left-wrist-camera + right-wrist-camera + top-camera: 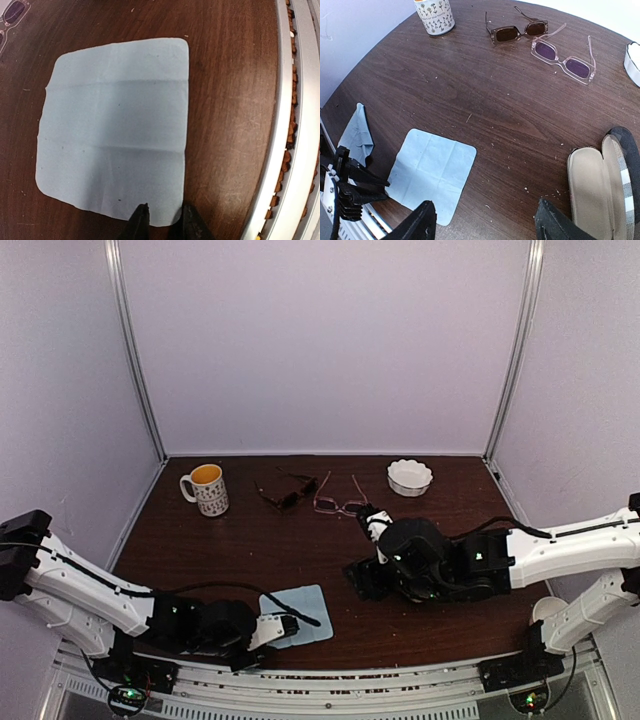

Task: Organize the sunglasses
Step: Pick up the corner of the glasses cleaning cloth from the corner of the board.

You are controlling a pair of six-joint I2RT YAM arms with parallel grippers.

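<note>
Dark sunglasses and pink glasses lie unfolded, both uncased. My right gripper gapes empty near the open striped case. My left gripper sits at the blue cloth edge; whether it grips, I cannot tell.

Bare tabletop, cloth to dark sunglasses

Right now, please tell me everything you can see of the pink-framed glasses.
The pink-framed glasses have a thin, translucent pink frame, plastic by its look, and rectangular lenses with a purplish tint. Both arms are unfolded. They rest on the dark wooden table, far side, just right of the dark sunglasses; whether one arm touches those is unclear. Nothing else touches them.
</note>
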